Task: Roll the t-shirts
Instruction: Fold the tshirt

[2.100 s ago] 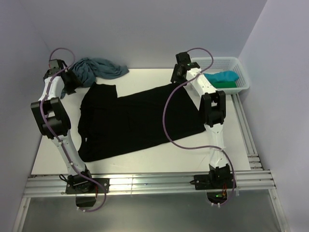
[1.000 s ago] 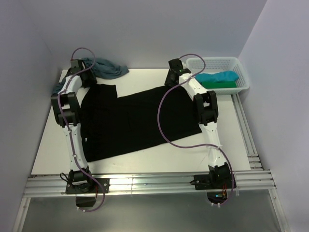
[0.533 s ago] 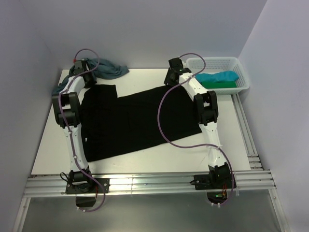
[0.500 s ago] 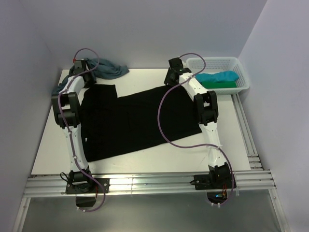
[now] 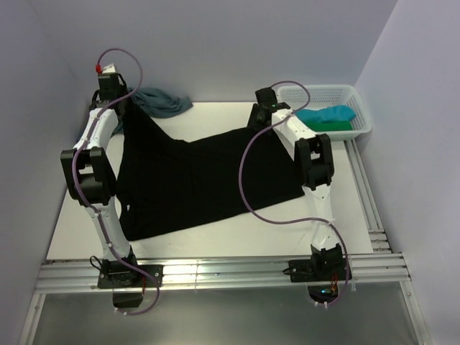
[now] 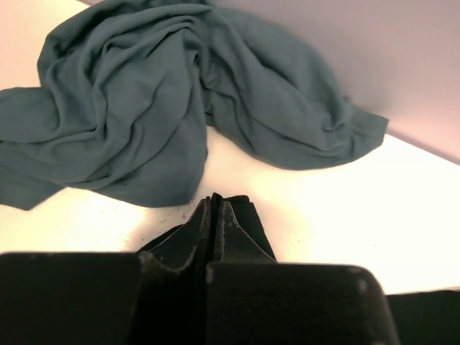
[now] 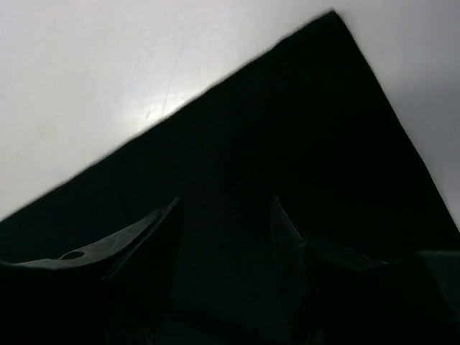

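The large black t-shirt [image 5: 201, 176] lies spread over the table. Its far left corner is pulled up into a peak. My left gripper [image 5: 123, 108] is shut on that corner, and in the left wrist view a fold of black cloth [image 6: 241, 223] is pinched between the shut gripper [image 6: 215, 207]. The dusty-blue t-shirt [image 5: 162, 100] lies crumpled just beyond it [image 6: 144, 108]. My right gripper [image 5: 257, 118] hovers open over the black shirt's far right corner [image 7: 323, 108], fingers [image 7: 169, 215] apart with nothing held. Turquoise [image 5: 327, 113] and green [image 5: 336, 126] t-shirts lie in the basket.
The white mesh basket [image 5: 359, 97] stands at the far right corner of the table, close to the right arm. Walls close in the back and both sides. A metal rail frame [image 5: 215, 273] runs along the near edge by the arm bases.
My left gripper has shut on the black shirt's far left corner and lifted it, so the cloth now rises to a peak. The right arm has hardly moved.
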You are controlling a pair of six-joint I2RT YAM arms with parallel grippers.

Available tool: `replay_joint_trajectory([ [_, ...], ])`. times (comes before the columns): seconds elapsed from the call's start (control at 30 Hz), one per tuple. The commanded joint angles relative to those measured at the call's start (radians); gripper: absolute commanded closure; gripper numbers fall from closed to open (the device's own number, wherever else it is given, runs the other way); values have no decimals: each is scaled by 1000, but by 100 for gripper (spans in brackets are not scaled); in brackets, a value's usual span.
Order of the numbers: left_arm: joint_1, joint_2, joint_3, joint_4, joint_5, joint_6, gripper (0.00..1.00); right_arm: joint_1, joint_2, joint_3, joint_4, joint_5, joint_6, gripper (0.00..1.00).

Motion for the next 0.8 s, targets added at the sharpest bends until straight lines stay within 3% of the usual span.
replay_joint_trajectory([
  [0.0,-9,-30,-15,23,11,12,100,-3,-280,-123,72,-18,-13,41],
  [0.13,-16,-26,-20,22,21,8,100,-4,-590,-444,44,8,4,40],
  [0.3,-29,-21,-23,23,19,8,100,-27,-873,-764,-134,62,108,41],
  [0.4,-35,-23,-21,20,21,12,100,-103,-1092,-983,-115,-8,203,45],
  [0.5,-36,-23,-21,20,19,8,100,-194,-1171,-1170,-11,-105,267,47],
  [0.53,-36,-21,-20,19,21,1,100,-252,-1190,-1201,10,-125,274,47],
  [0.77,-61,-10,9,-8,4,6,100,-360,-1159,-1360,188,-192,297,48],
])
